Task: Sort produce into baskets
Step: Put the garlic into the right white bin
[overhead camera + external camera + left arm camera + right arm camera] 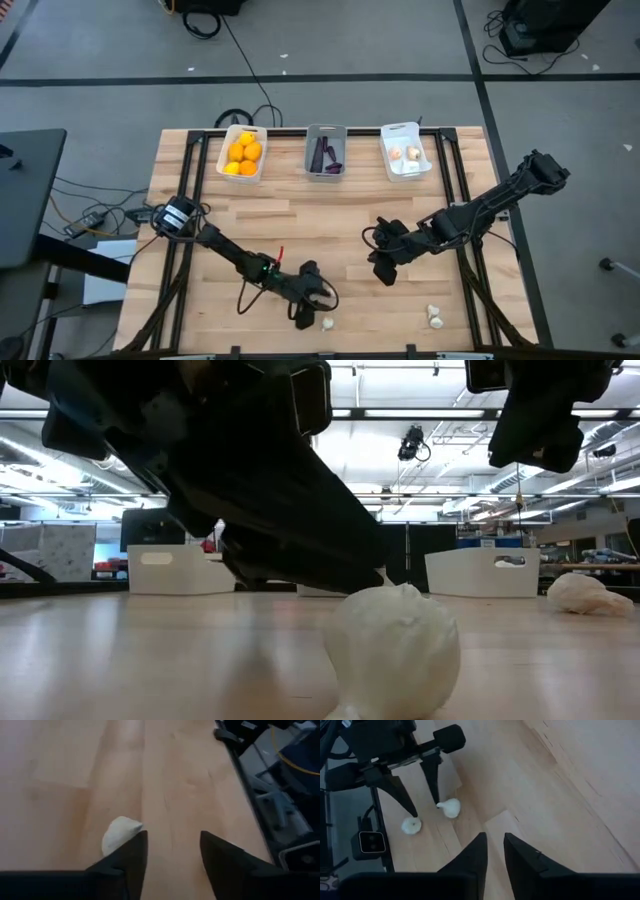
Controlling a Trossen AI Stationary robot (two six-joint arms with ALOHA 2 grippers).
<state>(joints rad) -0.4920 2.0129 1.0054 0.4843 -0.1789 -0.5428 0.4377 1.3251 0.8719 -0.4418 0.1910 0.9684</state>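
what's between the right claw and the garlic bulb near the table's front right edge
Nothing: in the high view only bare wood lies between the right claw and that garlic bulb.

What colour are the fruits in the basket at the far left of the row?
Orange-yellow; the fruits show best in the high view, piled in the white basket.

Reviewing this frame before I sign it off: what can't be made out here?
- Contact between the left gripper and the near garlic bulb: in the high view the arm covers it; the left wrist view shows the bulb outside the open jaws.
- Middle basket contents: dark pieces, too small to count.
- Low view: the left arm hides most of the middle basket.
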